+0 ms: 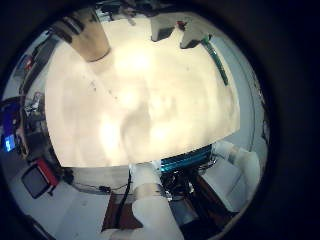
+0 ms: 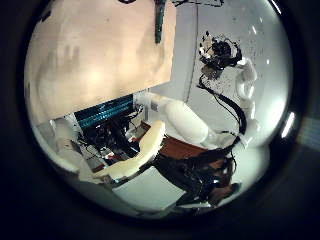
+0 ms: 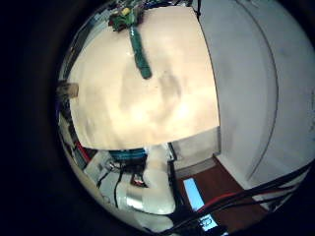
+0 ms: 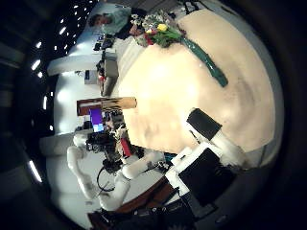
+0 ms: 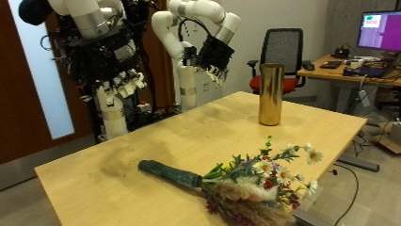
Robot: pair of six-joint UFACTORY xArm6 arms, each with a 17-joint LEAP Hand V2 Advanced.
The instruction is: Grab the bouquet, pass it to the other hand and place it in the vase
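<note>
The tall golden vase (image 5: 269,94) stands upright near the far edge. My left hand (image 5: 121,87) and right hand (image 5: 213,56) both hang high above the table's back, fingers relaxed, holding nothing. The bouquet also shows in the right thumb side palm view (image 4: 197,53), the right little finger side palm view (image 3: 136,49) and the left little finger side palm view (image 1: 215,55).
An office chair (image 5: 286,52) and a desk with a monitor (image 5: 376,33) stand behind the table, beyond the vase. Bare tabletop lies between the bouquet and the vase.
</note>
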